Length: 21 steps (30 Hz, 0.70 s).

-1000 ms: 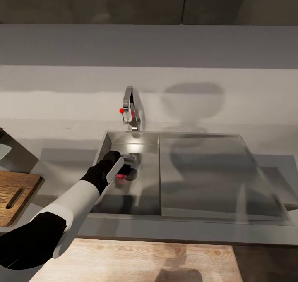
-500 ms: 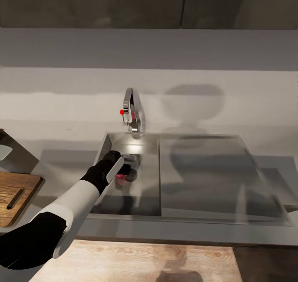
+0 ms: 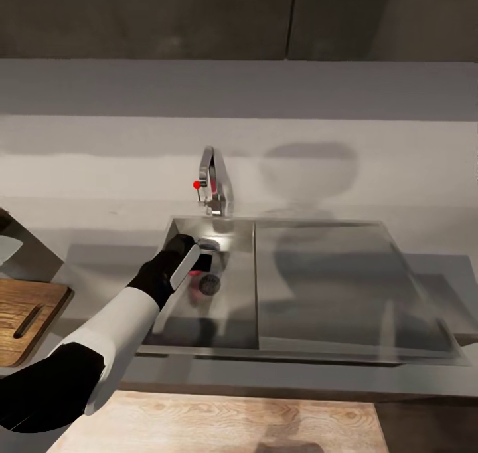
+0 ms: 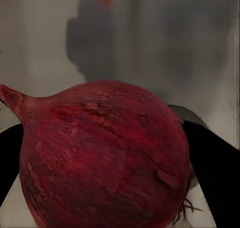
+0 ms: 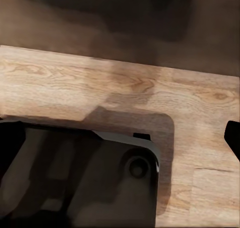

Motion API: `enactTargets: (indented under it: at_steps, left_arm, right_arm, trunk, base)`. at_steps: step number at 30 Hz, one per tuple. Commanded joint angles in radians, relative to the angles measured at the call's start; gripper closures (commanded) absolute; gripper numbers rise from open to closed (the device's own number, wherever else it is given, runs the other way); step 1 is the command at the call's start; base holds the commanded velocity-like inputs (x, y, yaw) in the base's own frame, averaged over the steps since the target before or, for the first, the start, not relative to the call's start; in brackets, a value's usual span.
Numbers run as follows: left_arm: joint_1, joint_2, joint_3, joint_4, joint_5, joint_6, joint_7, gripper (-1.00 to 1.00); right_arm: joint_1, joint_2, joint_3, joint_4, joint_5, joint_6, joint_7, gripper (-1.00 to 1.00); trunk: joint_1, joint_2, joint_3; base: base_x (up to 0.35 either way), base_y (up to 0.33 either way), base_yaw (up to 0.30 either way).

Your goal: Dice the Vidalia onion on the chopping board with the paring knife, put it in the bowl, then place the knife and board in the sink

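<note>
Stage: first step of the task, taking the onion out of the sink; it is gripped but by my reading not yet clear of the basin.
Left gripper (image 3: 207, 275): down in the basin at centre-left of the head view, fingers closed on the onion.
Onion (image 4: 102, 155): dark red, whole, skin on, large in the left wrist view, with a black finger (image 4: 215, 178) pressed to each flank; in the head view only a pink sliver (image 3: 197, 281) shows beside the wrist.
Right gripper: cannot tell whether open or closed; the right wrist view shows wood floor and a dark housing.
Sink (image 3: 332, 287): basin at left, flat drainboard at right, tap (image 3: 216, 184) with red knob just behind the basin.
Chopping board (image 3: 26, 317): on the counter (image 3: 99, 267) at the left edge of the frame, cut off by it, well apart from the sink.
Knife (image 3: 25, 321): not clearly seen; the slim dark shape on the board is the board's own handle slot.
Left to do: carry onion to board, dice, fill bowl, knife and board into sink.
Edges: the basin's left wall lies between the onion and the board, so a lift comes before any move left; the tap is close behind.
Open room: bare counter between basin and board.
</note>
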Motion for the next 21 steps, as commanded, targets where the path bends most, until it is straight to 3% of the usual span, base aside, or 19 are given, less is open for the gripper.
enactTargets:
  at_steps: [1, 16, 21]
  left_arm:
    - [-0.001, 0.001, -0.003, -0.010, 0.011, 0.003, 0.009, 1.00]
    - [-0.001, -0.001, -0.003, -0.087, 0.011, 0.020, 0.009, 1.00]
    - [-0.001, -0.001, -0.003, -0.101, 0.011, 0.038, 0.009, 1.00]
  right_arm:
    - [0.000, 0.002, -0.006, 0.001, 0.005, -0.003, 0.007, -1.00]
    - [0.000, 0.002, -0.008, 0.039, 0.008, -0.001, 0.006, -1.00]
    - [0.000, -0.018, -0.009, 0.108, 0.008, -0.001, 0.006, -1.00]
  trunk:
    - [0.001, -0.002, 0.000]
    - [0.001, -0.002, 0.009]
    - [0.001, -0.002, 0.009]
  base:
    - [0.000, 0.000, 0.000]
    - [0.000, 0.000, 0.000]
    - [0.000, 0.000, 0.000]
